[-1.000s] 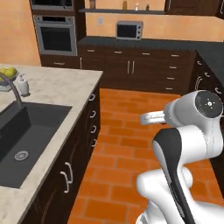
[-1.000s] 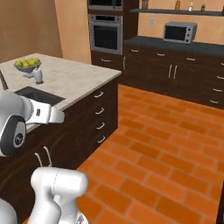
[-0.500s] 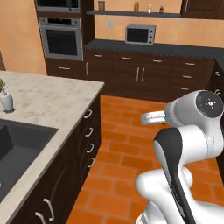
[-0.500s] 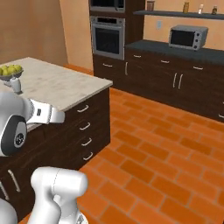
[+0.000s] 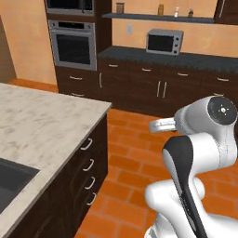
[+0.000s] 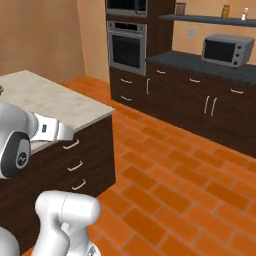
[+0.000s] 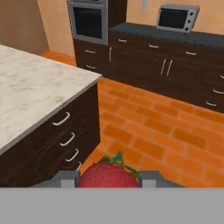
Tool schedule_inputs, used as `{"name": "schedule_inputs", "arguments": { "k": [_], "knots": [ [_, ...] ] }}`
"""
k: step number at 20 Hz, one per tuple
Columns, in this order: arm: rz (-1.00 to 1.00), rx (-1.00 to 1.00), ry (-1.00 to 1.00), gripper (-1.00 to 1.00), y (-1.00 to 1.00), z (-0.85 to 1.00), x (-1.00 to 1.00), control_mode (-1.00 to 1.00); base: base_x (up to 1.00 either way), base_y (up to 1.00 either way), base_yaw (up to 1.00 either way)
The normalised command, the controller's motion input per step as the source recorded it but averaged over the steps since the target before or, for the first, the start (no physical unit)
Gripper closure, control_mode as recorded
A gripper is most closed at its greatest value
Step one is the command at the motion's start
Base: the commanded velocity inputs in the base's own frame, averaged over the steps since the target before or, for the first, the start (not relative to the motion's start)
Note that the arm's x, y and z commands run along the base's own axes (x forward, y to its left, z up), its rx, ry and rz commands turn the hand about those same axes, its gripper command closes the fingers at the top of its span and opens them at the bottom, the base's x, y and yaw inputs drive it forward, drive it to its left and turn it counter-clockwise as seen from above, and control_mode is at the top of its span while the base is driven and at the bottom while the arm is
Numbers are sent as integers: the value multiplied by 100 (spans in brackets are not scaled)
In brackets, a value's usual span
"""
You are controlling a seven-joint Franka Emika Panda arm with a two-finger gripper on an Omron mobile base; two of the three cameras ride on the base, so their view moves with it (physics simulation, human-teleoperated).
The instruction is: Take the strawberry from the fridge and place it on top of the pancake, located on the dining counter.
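The strawberry (image 7: pixel 108 174), dark red with a green leafy cap, sits at the bottom of the hand view between the two grey fingertips (image 7: pixel 68 178). My gripper (image 7: pixel 109 180) is shut on it. The dining counter (image 5: pixel 42 125) is the beige marble island top over dark wood drawers. It lies left of the folded arm in the left base view, behind the arm and reaching to its right in the right base view, and fills the left of the hand view as the dining counter (image 7: pixel 35 92). The strawberry hangs over the brick floor, just off the counter's corner. The pancake and the fridge are out of view.
A dark sink basin (image 5: pixel 11 181) is set into the island at lower left. Across the orange brick floor (image 6: pixel 170 165) runs a wall of dark cabinets with a built-in oven (image 5: pixel 72 44) and a toaster oven (image 5: pixel 163 42) on a dark countertop.
The whole picture has shifted: the base has moved, so the island, sink and apple bowl slid left and the oven wall came closer. The grip on the strawberry is unchanged.
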Motion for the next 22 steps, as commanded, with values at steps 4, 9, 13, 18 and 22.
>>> {"name": "schedule_inputs", "arguments": {
  "k": [4, 9, 13, 18, 22],
  "knots": [
    [0, 0, 0, 100, 0, 0, 0, 100, 100, -67, 27],
    [0, 0, 0, 100, 0, 0, 0, 100, 100, -67, 27],
    [0, 0, 0, 100, 0, 0, 0, 100, 100, -76, 28],
    [0, 0, 0, 100, 0, 0, 0, 100, 100, -77, 33],
    [0, 0, 0, 100, 0, 0, 0, 100, 100, -68, 43]
  ]
}}
